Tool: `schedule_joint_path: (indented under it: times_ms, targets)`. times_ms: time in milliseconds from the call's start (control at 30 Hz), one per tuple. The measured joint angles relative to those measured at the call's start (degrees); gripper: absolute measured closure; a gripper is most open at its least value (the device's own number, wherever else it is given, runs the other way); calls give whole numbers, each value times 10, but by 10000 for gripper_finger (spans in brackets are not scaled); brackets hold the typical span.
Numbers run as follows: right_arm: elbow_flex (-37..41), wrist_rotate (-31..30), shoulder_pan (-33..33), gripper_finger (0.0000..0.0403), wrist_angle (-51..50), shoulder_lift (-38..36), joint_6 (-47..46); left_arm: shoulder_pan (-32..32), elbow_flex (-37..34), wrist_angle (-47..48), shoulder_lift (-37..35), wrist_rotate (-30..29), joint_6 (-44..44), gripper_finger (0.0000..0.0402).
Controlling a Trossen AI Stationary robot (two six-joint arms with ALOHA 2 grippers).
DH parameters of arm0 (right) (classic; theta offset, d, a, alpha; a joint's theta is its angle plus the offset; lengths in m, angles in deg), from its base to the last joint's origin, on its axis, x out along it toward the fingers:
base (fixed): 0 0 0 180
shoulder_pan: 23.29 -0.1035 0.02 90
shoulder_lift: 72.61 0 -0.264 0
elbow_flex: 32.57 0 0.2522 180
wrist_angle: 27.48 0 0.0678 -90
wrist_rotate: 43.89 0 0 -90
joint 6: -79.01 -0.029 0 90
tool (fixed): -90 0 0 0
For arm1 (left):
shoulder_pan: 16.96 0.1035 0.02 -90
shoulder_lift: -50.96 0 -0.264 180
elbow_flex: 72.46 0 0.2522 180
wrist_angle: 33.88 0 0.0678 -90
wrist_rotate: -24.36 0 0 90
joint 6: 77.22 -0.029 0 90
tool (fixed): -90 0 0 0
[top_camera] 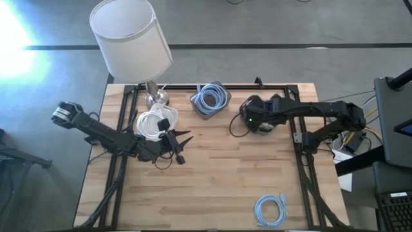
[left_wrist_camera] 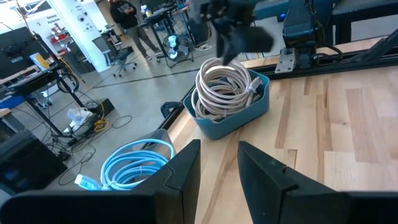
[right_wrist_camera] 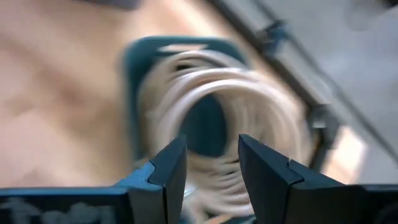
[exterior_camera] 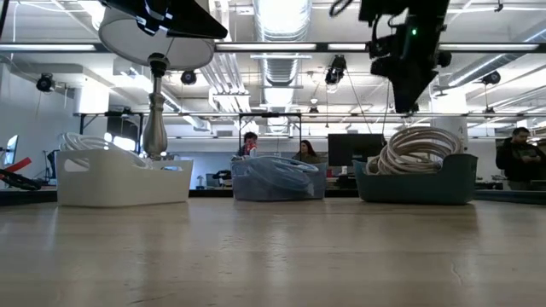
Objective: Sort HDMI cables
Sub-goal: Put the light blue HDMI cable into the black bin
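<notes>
**Cable coils in three bins, one loose on the bench**

Three bins stand along the far side of the wooden bench [top_camera: 212, 174]. The white bin [exterior_camera: 119, 179] at the left holds white cable coils [top_camera: 154, 122], beside a table lamp [top_camera: 132, 38]. The grey bin [exterior_camera: 277, 183] in the middle holds light blue coils [top_camera: 211, 98]. The teal bin [exterior_camera: 418, 183] at the right holds beige coils [exterior_camera: 418, 149].

The left hand [top_camera: 181, 145] hovers over the bench just on the near side of the white bin, its two fingers [left_wrist_camera: 180, 180] spread apart and empty.

The right hand [right_wrist_camera: 211, 168] hangs directly above the teal bin, well clear of the coils in the low view. Its wrist camera looks down onto the beige coils between two parted fingers [right_wrist_camera: 165, 168]; nothing is gripped.

One light blue cable coil [top_camera: 270, 209] lies loose at the near right corner of the bench, well apart from both hands and from the bins.

People [exterior_camera: 247, 145] sit at desks in the room beyond the bench.
</notes>
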Motion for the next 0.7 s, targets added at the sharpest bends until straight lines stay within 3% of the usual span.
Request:
schedule_joint_path:
  times_ms: [333, 700]
  targets:
    - [0, 242, -128, 262, 0, 0, -90, 0, 0, 0, 0, 0, -10, 291]
    - [72, 398, -326, 258, 42, 1, -247, 0, 0, 0, 0, 0, -45, 291]
